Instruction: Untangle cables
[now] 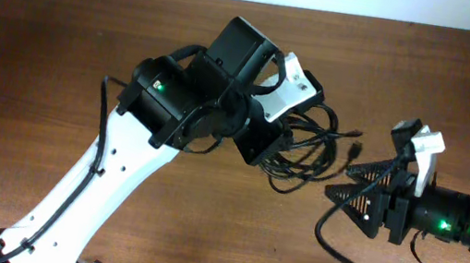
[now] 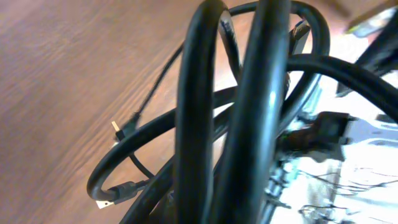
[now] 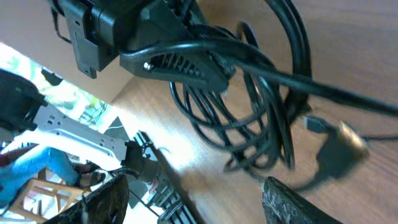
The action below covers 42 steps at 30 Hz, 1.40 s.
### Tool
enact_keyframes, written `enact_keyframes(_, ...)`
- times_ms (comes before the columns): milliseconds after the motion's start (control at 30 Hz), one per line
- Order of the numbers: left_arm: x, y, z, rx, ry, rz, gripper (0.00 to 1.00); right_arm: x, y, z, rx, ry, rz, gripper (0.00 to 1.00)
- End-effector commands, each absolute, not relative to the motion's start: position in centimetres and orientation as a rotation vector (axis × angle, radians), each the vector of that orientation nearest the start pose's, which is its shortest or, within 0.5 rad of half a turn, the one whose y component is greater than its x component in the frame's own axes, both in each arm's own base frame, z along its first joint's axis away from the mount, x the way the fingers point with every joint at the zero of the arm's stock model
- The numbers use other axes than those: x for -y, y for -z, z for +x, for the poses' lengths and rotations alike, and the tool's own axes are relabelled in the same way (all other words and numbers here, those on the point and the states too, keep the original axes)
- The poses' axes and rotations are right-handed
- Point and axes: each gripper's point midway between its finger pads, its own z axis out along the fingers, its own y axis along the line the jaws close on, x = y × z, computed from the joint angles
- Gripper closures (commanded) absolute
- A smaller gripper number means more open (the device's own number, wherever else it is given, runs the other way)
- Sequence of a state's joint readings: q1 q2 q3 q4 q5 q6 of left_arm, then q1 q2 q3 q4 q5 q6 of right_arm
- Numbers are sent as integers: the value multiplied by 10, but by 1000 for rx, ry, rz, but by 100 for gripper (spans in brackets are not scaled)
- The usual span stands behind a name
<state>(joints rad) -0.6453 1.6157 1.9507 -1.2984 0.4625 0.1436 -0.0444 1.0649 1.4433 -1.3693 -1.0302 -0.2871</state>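
Cables [image 1: 312, 148] bunched centre-right of overhead frame, over the table [image 1: 45, 29]. Left gripper [image 3: 180, 65] clamped on the bundle, probably anchoring it so loops hang loose. Right gripper [image 3: 199, 198] jaws apart, just right of the tangle, likely lining up on a stray plug [image 1: 355, 150].

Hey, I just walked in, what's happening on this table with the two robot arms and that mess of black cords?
Two arms are working on a tangle of cables held above the wooden table. The left arm reaches over the bundle with its jaws shut on some of the loops. The right arm faces the bundle from the side, jaws open and holding nothing. The cords are one knotted bunch, with plug ends poking out toward the right arm.
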Motion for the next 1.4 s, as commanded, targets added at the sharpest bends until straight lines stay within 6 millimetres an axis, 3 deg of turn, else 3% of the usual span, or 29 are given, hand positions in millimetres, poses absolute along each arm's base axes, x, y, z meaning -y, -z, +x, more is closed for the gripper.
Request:
enact_keyframes(0,304,-343,230,-2231,975,1208,100,-143,-360,192,-2075,-1141,-686,33)
enact_keyframes(200,321,-347,213,-2166,1008,1295,100,-140,-356,196,-2097,-1120,-677,33)
enact_keyframes(633,314,-340,213,-2193,951,1316,100,-123,-334,207,-2217,-928,-634,33)
enact_keyframes(833,322,-348,202,-2145,1066,1350,100,-122,-332,209,-2228,-920,-626,33)
enact_keyframes(1033,323,-349,209,-2126,1031,1338,100,-123,-333,206,-2229,-943,-626,34)
enact_keyframes(1233,286,-320,253,-2391,619,1027,100,-123,-333,206,-2229,-943,-626,33)
enact_keyframes(1367,291,-324,253,-2378,656,1014,100,-123,-333,206,-2230,-945,-625,33)
